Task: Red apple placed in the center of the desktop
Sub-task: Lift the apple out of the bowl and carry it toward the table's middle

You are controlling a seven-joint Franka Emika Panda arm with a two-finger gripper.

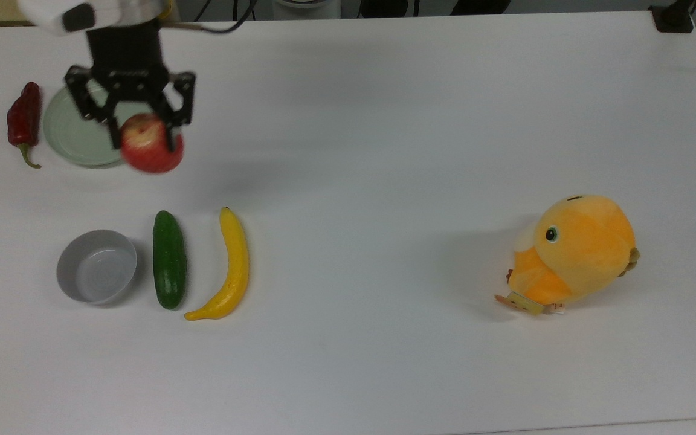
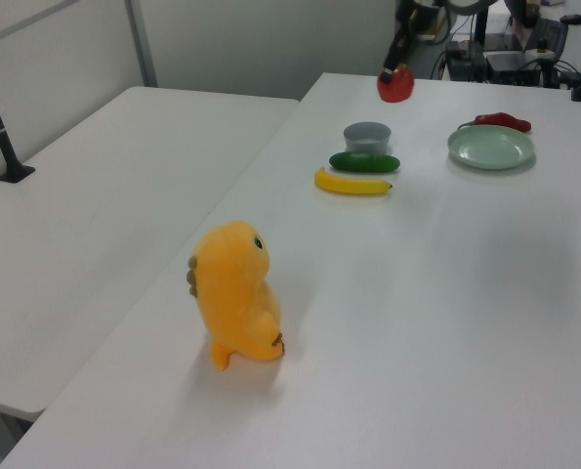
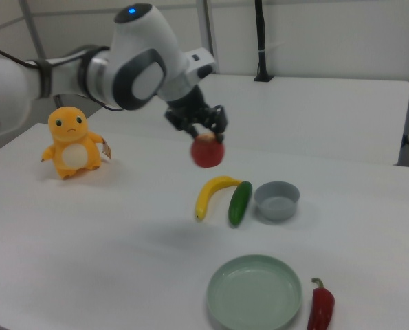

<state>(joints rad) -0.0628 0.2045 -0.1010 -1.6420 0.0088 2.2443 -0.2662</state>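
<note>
arm shell: glossy white rounded casings with dark grey joint sections (image 3: 132, 72), pretty chunky
status light: small blue dot glowing on top of the dome-shaped joint cap (image 3: 130, 10)
wrist: silver metal ring, with a white boxy module (image 1: 64, 13) stuck on its side that has a dark oval window
gripper (image 1: 144, 136): all black, blocky body with small white lettering I can't read, open linkage-style fingers (image 1: 174, 115) with visible pivots
gripper body in the right view: same black linkage look under the white wrist (image 3: 199, 122)
cables: thin black cable (image 1: 227, 27) looping off by the wrist, plus a thin metal-looking rod beside it
</note>
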